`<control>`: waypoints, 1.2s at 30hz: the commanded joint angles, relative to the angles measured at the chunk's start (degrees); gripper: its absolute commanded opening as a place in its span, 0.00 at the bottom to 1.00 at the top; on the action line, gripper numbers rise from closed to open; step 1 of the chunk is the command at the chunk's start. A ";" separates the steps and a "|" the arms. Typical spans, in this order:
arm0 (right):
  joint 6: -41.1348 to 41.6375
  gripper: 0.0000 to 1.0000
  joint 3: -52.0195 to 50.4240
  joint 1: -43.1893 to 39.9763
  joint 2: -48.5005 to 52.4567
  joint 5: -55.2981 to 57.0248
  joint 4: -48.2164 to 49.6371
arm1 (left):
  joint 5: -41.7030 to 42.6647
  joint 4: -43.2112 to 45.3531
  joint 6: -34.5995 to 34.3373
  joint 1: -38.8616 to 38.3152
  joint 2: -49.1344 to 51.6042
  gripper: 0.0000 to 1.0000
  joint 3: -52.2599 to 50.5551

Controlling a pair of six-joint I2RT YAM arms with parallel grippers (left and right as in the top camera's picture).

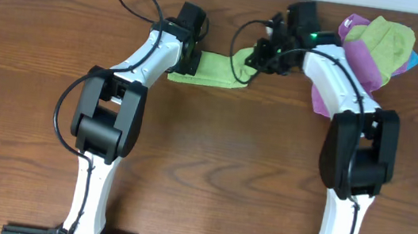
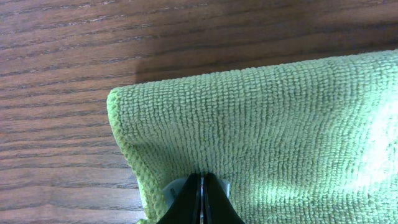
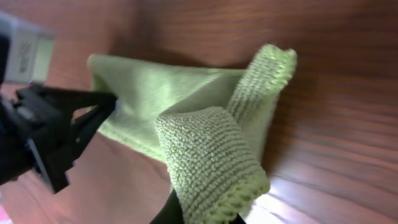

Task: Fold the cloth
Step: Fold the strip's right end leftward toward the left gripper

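Observation:
The lime yellow-green cloth point(image 1: 213, 70) lies as a folded strip at the back middle of the table. My left gripper point(image 1: 182, 67) is shut on its left end; in the left wrist view the closed jaws point(image 2: 202, 190) pinch the cloth point(image 2: 267, 124). My right gripper point(image 1: 254, 65) is shut on the cloth's right end, lifted off the table. In the right wrist view the cloth point(image 3: 205, 155) drapes over the jaws point(image 3: 199, 214) and hides the fingertips; the left gripper point(image 3: 74, 121) shows at the far end.
A pile of cloths sits at the back right: a duller green cloth point(image 1: 386, 43) bunched with a purple cloth point(image 1: 367, 68), and a bit of blue point(image 1: 414, 59). The wooden table point(image 1: 219, 166) runs toward the front.

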 commanded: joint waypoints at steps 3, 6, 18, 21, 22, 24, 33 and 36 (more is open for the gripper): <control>0.42 0.02 1.14 3.02 0.26 1.16 0.33 | -1.25 -0.22 -1.07 1.09 2.69 0.06 0.35; 1.46 0.02 1.14 4.13 0.26 1.25 1.77 | -1.22 -0.22 -1.33 1.09 2.69 0.06 0.35; 3.28 0.02 1.14 5.51 0.26 4.02 3.04 | 3.17 -0.37 -3.69 2.78 1.33 0.06 0.52; 3.48 0.02 1.14 5.51 0.26 4.02 3.04 | 3.67 -0.39 -3.89 3.87 -0.37 0.06 0.81; 3.72 0.02 1.14 5.51 0.26 4.02 3.06 | 3.67 -0.39 -3.87 4.20 -1.22 0.05 0.81; 4.52 0.02 1.14 5.51 0.26 4.02 3.30 | 3.67 -0.39 -3.39 4.72 -2.78 0.06 0.81; 5.57 0.02 1.16 5.62 0.26 3.96 3.78 | 6.23 -0.57 -3.26 5.22 -5.44 0.06 0.83; 5.75 0.02 1.22 5.62 0.26 3.93 3.82 | 6.16 -0.44 -3.21 5.42 -7.13 0.05 0.83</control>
